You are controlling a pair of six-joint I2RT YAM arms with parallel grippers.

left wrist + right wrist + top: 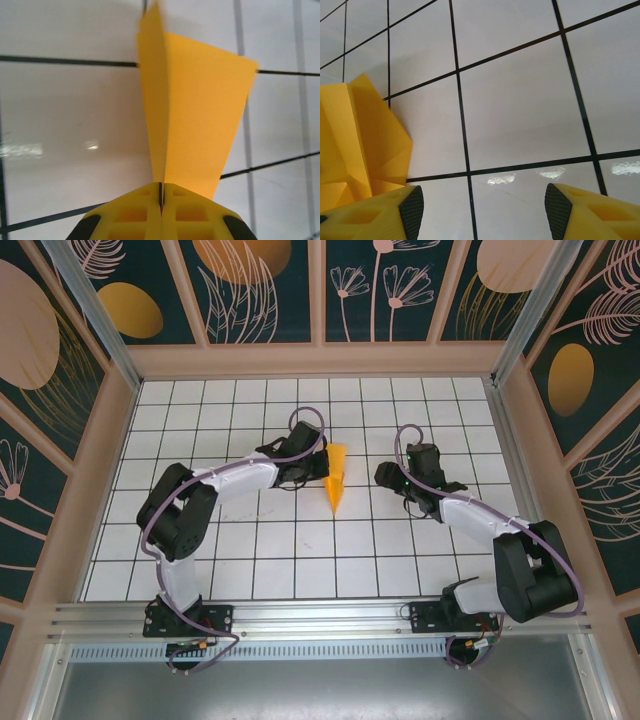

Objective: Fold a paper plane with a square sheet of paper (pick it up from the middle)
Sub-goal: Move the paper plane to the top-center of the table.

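The left hand point(316, 462) was pinched fully shut on the paper plane point(336, 478), which sat just off its fingertips on the side toward the right hand. In the left wrist view the two yellow fingers point(135, 212) met with no gap, the left hand point(161, 194) clamping the plane point(195, 120) along its raised centre fold. From there the folded sheet stood up on edge and one wing spread to the right, its far edge slanted and its corner sharp. From above, the plane was a narrow dart with its broad end beyond the left hand and its point on the near side, toward the arm bases. Bare white tiles of the bench point(250, 550) lay open left of the left arm, on the near side of both hands, and beyond them up to the wooden wall rim point(320, 360). The right hand point(388, 476) stood right of the plane with a strip of bare tile between them. Its jaws were spread wide with nothing between them, and under the right hand point(482, 202) lay plain gridded bench, with the plane's creased layers point(365, 135) just outside its left finger point(375, 212).
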